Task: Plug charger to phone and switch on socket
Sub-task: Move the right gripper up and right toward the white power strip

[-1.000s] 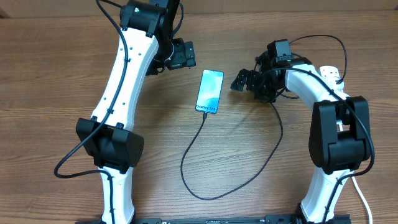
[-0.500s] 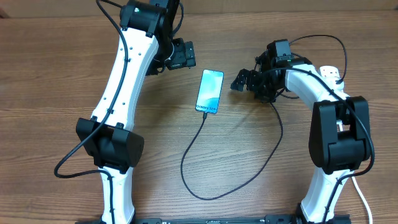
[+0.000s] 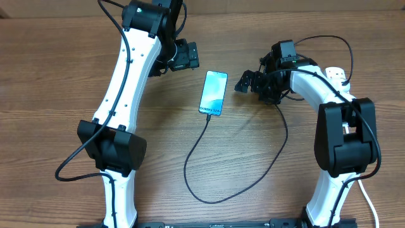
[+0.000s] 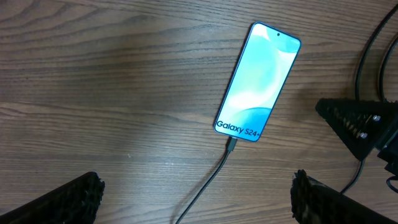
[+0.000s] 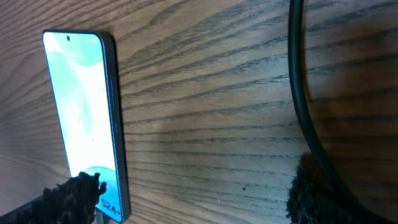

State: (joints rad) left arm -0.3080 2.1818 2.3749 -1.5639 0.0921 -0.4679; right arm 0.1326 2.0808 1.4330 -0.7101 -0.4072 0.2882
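The phone (image 3: 214,92) lies face up on the wooden table, lit light blue, with "Galaxy S24+" at its near end. It also shows in the left wrist view (image 4: 258,81) and the right wrist view (image 5: 84,118). The charger cable (image 3: 209,168) has its tip in the phone's near end (image 4: 231,144), loops toward the front and runs up to the right arm. My left gripper (image 3: 183,56) is open and empty, left of the phone's far end. My right gripper (image 3: 248,82) is open and empty, right of the phone. Only a small part of the white socket (image 3: 336,75) shows behind the right arm.
A black cable (image 5: 301,93) runs close by the right gripper's finger. The charger cable (image 3: 329,41) arcs above the socket. Bare wood lies between the phone and the right gripper.
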